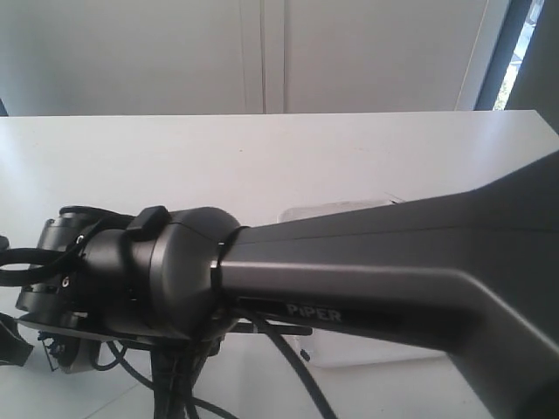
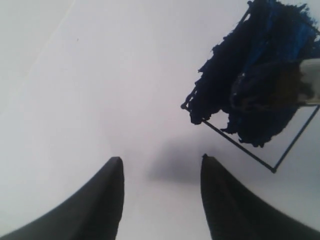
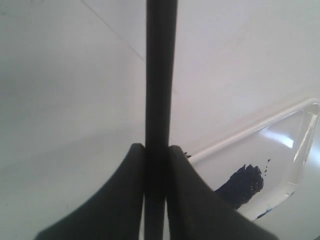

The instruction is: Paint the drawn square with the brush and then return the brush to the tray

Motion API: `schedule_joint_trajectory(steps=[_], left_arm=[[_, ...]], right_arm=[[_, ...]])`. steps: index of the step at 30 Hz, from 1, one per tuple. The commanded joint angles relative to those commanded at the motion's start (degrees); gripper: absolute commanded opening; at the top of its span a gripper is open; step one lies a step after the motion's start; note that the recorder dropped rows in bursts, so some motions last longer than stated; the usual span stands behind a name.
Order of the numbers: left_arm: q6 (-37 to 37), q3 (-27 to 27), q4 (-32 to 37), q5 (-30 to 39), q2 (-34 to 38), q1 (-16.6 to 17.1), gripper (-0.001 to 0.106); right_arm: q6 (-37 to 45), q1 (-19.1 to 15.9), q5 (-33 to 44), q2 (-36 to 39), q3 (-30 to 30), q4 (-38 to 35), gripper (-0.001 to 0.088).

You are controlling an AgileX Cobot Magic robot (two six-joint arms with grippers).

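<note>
Desk: Where is the brush right now?

Me: In my right jaws. On the right wrist camera I see them clenched on the black handle of the brush (image 3: 161, 75), 1 on each side, and the handle runs straight out from between them.

Desk: And the tip?

Me: My left wrist camera has it. The silver ferrule (image 2: 311, 80) sits over the square (image 2: 250, 60), and the dark bristles blur into the navy paint. I cannot tell whether they touch the paper (image 2: 140, 65).

Desk: How much of the square is covered?

Me: Most of it is ragged navy. 1 corner of the thin black outline, the one nearest my left jaws, is bare white inside.

Desk: The left jaws?

Me: Released. They stand apart with nothing between them, over bare paper just beside the square.

Desk: The tray?

Me: The tray (image 3: 250, 134) lies just beside the right jaws, with a navy puddle (image 3: 242, 184) in it. On the exterior camera an arm (image 1: 367, 279) fills the lower half of the frame. Only a sliver of the tray's rim shows above it, just right of centre, on the white counter (image 1: 262, 157).
</note>
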State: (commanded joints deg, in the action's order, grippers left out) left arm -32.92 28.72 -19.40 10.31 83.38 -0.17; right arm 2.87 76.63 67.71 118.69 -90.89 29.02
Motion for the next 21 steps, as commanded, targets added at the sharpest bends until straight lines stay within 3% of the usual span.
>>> schedule_joint_trajectory(steps=[21], left_arm=[[0.0,0.0,-0.75,-0.18,3.18,0.0,0.052]], right_arm=[[0.36,0.0,-0.55,0.34,0.0,-0.94,0.0]])
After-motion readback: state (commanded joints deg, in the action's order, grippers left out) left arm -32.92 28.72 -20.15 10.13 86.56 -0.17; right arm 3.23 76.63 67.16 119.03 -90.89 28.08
